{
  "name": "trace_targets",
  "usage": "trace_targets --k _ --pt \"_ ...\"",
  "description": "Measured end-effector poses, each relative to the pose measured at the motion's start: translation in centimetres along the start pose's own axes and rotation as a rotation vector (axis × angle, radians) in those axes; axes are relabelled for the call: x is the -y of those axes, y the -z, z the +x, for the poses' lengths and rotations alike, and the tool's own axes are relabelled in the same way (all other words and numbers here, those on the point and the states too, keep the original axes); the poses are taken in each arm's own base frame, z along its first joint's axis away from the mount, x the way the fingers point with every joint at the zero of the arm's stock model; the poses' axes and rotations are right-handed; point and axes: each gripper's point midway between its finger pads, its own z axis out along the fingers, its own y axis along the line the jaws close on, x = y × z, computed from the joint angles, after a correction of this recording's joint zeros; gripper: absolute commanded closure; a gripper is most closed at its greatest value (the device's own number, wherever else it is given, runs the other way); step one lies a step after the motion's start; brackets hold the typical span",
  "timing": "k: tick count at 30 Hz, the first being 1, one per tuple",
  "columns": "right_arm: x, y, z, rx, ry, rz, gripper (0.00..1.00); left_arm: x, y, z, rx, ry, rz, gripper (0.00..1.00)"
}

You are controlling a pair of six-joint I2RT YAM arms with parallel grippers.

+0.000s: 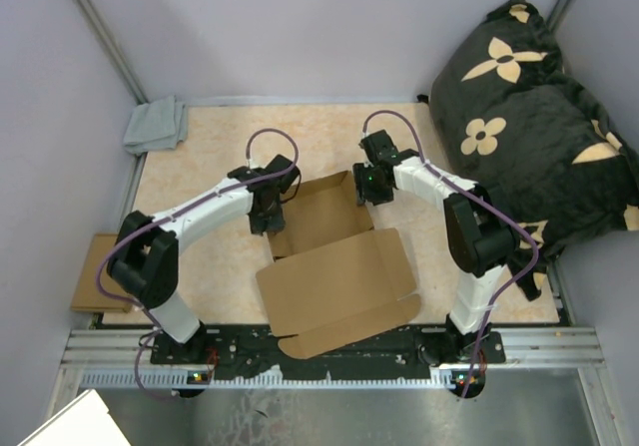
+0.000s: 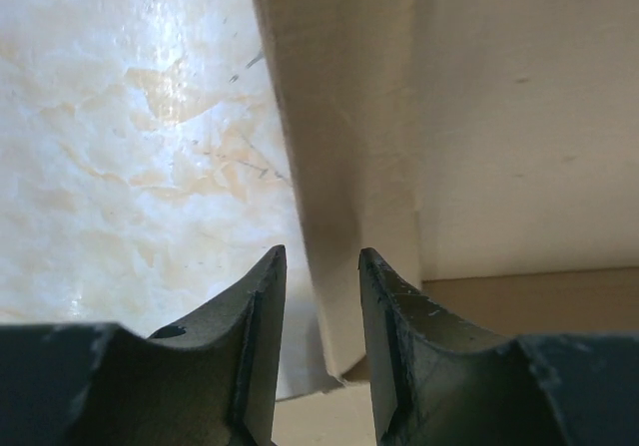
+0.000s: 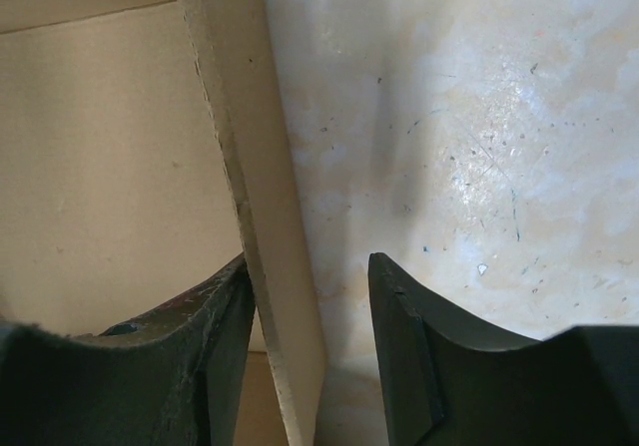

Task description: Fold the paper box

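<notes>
The paper box (image 1: 334, 276) lies mid-table, plain brown, with its wide lid panel flat toward me and a front flap over the near rail. Its far part has raised side walls. My left gripper (image 1: 268, 212) is at the left wall. In the left wrist view the gripper (image 2: 321, 266) is open and the upright wall (image 2: 339, 167) stands between the fingers. My right gripper (image 1: 367, 189) is at the right wall. In the right wrist view the gripper (image 3: 310, 286) is open astride the wall (image 3: 260, 187), which touches the left finger (image 3: 225, 316).
A grey folded cloth (image 1: 157, 125) lies at the far left corner. A small cardboard scrap (image 1: 95, 271) sits off the table's left edge. A black flowered cushion (image 1: 529, 117) fills the far right. A white sheet (image 1: 70, 421) lies at the bottom left.
</notes>
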Motion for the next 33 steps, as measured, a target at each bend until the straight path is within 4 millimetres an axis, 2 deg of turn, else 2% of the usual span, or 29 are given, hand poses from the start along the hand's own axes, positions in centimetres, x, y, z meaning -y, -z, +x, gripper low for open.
trace_targets --k 5,9,11,14,15,20,27,33 --pt "0.0 -0.1 0.1 0.002 0.000 -0.003 0.53 -1.1 -2.3 1.9 -0.061 -0.025 -0.073 0.58" --pt "0.1 -0.1 0.7 -0.004 -0.001 -0.006 0.53 -1.0 -3.6 2.1 -0.073 -0.030 -0.090 0.62" --pt "0.1 -0.1 0.8 -0.005 -0.002 -0.007 0.54 -1.0 -4.2 2.2 -0.078 -0.037 -0.099 0.70" --pt "0.0 -0.1 0.7 -0.002 -0.002 -0.010 0.54 -1.0 -5.1 2.2 -0.089 -0.060 -0.129 0.99" --pt "0.0 0.0 0.7 0.002 -0.002 -0.013 0.54 -1.0 -5.4 2.1 -0.089 -0.063 -0.140 1.00" --pt "-0.1 0.5 0.9 0.004 -0.001 -0.018 0.54 -1.4 -5.6 0.1 -0.034 -0.103 -0.214 1.00" --pt "-0.9 0.7 0.9 0.009 -0.017 -0.038 0.55 -2.6 -4.4 -4.0 0.082 -0.214 -0.334 1.00" --pt "-1.4 0.8 1.5 -0.016 -0.067 -0.048 0.54 -1.7 -5.6 -6.0 0.111 -0.361 -0.341 1.00"
